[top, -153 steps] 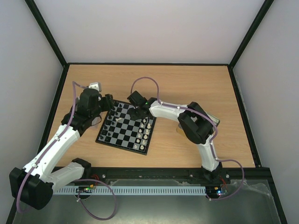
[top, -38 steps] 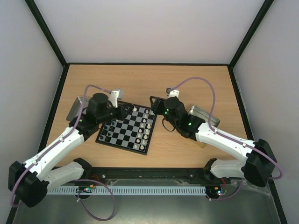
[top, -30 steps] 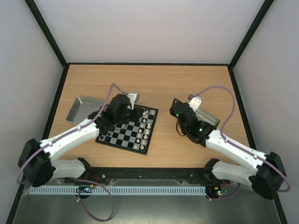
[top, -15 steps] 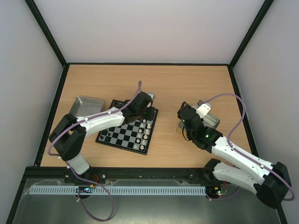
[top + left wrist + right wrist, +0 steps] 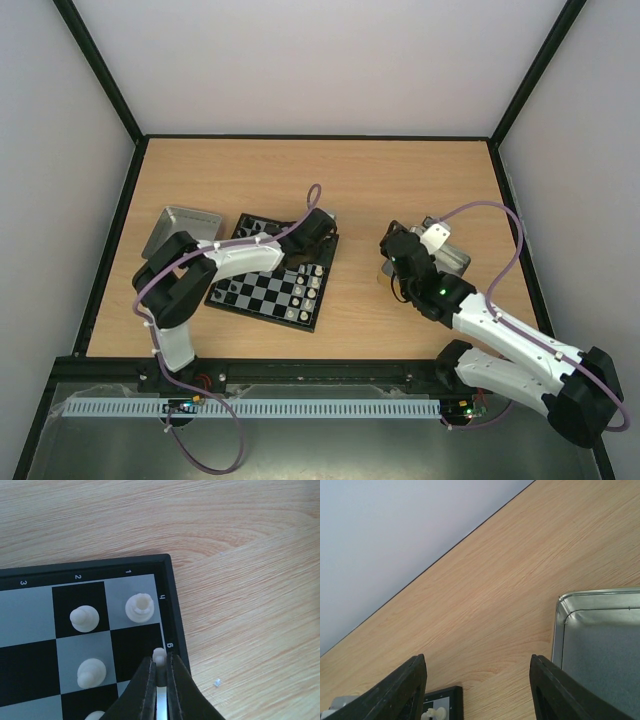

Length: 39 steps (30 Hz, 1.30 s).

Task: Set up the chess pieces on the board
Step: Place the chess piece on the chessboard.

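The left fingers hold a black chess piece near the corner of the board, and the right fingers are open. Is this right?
No: the chess piece in the left fingers is cream-white, not black; the left wrist view shows it.

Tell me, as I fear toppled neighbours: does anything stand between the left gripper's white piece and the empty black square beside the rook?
Nothing visible. The black square is bare; the rook stands on the next square.
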Available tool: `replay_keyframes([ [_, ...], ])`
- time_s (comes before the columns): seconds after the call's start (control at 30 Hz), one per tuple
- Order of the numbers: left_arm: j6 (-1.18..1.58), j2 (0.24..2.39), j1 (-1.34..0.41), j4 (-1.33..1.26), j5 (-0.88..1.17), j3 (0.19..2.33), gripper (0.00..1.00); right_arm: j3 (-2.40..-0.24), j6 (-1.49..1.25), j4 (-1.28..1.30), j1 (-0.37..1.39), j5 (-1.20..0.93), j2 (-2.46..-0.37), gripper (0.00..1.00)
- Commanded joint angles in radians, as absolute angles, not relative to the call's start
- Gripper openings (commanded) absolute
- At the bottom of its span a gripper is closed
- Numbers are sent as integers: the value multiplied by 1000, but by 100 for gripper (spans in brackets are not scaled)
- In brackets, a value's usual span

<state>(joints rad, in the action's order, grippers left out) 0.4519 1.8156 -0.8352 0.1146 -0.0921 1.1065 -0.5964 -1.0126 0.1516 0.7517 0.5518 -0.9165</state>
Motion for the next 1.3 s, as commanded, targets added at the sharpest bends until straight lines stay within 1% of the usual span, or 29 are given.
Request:
replay_keyframes([
  [0.0,443,1851,-834,93,-144,1144,5,-583,-1024,137,746,561,-924,56],
  [0.4,422,1882,-834,78,-200,1125,7,-577,-1034,138,744,545,-936,56],
  [0.5,420,1876,-835,76,-198,1117,10,-577,-1034,139,744,543,-936,56],
  [0.77,414,1844,-834,78,-174,1102,21,-572,-1040,138,742,534,-934,56],
  [1.1,427,1786,-827,107,-148,1118,24,-565,-1045,135,742,528,-924,56],
  [1.17,437,1762,-820,120,-145,1121,27,-565,-1043,135,742,525,-921,56],
  [1.27,461,1718,-809,178,-151,1150,37,-566,-1025,125,742,510,-920,56],
])
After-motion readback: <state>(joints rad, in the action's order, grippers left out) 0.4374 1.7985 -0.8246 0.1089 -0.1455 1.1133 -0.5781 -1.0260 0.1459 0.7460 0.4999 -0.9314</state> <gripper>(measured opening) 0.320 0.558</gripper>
